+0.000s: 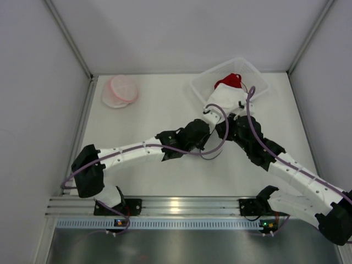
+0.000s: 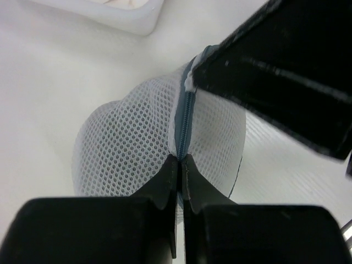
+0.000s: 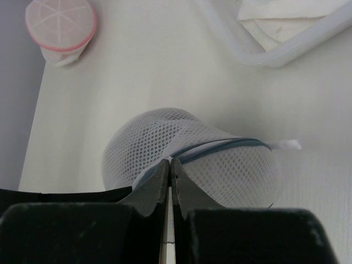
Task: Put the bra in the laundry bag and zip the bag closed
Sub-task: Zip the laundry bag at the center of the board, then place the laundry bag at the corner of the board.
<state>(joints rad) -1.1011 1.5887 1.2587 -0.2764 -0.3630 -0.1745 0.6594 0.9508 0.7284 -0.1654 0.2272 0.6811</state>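
- The white mesh laundry bag [image 2: 126, 143] hangs full and rounded above the table [image 1: 165, 170], directly ahead of both claws, which meet over it from opposite sides.
- The left claw [image 2: 181, 160] has its fingers pressed together, with no gap between them. They pinch the near end of the blue-grey zipper [image 2: 186, 118] where the tape runs straight into the tips.
- The right claw [image 3: 170, 164] is likewise squeezed flat, nipping the same zipper close beside the left claw. From its own camera the tape curves away to its right, toward a small white tab [image 3: 289, 144].
- Two grips on one seam probably serve to hold the tape taut, one claw anchoring while the other draws along it. I cannot tell which claw has the slider.
- The teeth look parted along much of the visible stretch, so the zipping seems far from done.
- The bra cannot be seen through the mesh. The bag's swollen shape suggests it is inside.
- A red garment [image 1: 228, 81] lies in the clear plastic bin [image 1: 256, 77] just beyond the claws, and I cannot tell what it is.
- A pink-rimmed round mesh piece [image 3: 60, 22] lies well off to the left of the claws, untouched.
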